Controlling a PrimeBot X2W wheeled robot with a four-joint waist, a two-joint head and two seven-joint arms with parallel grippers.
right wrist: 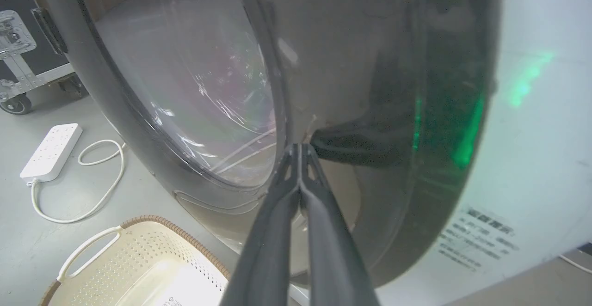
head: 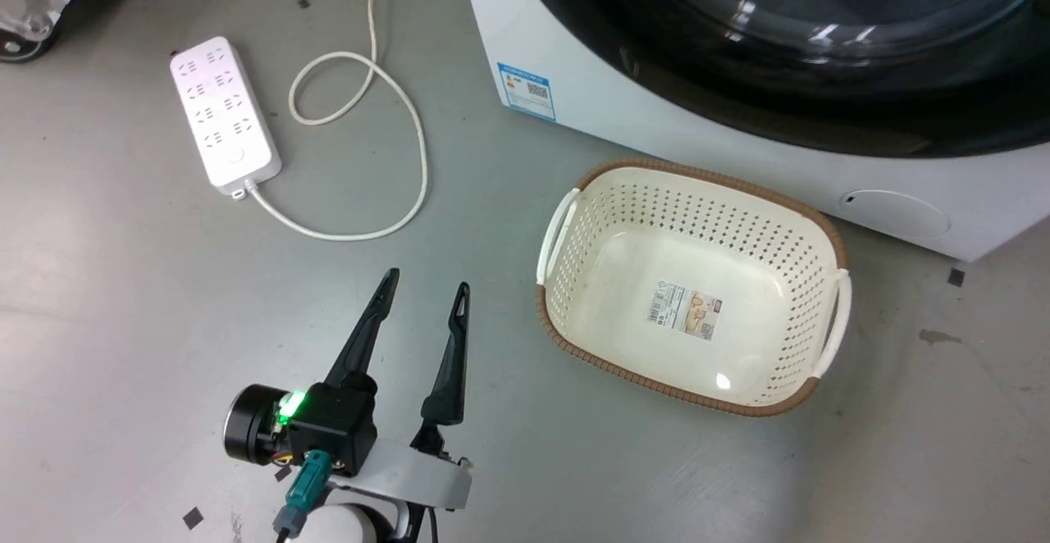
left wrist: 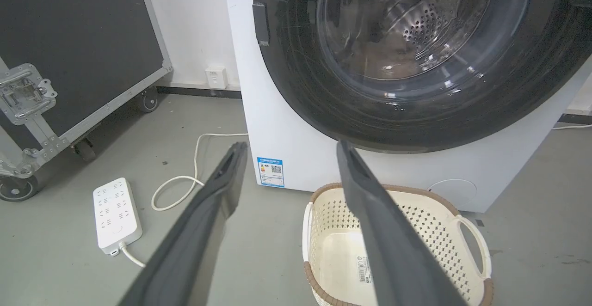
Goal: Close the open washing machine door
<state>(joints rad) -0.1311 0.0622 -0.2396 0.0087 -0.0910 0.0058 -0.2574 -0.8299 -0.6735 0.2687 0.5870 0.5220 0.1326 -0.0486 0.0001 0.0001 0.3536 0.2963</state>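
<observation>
Two right fingers (right wrist: 286, 190) clenched, tips at washing machine door (right wrist: 185, 88); left fingers (head: 367, 334) released, well apart from it.

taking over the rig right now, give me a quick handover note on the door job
Left hand: open, empty, above the floor, clear of the machine.
Right hand: shut, holding nothing, tips against the washing machine door beside its glass.
Done: door looks nearly flat to the machine front.
Left: latch unclear; probably push firmly, then check. Empty basket sits just in front.
</observation>
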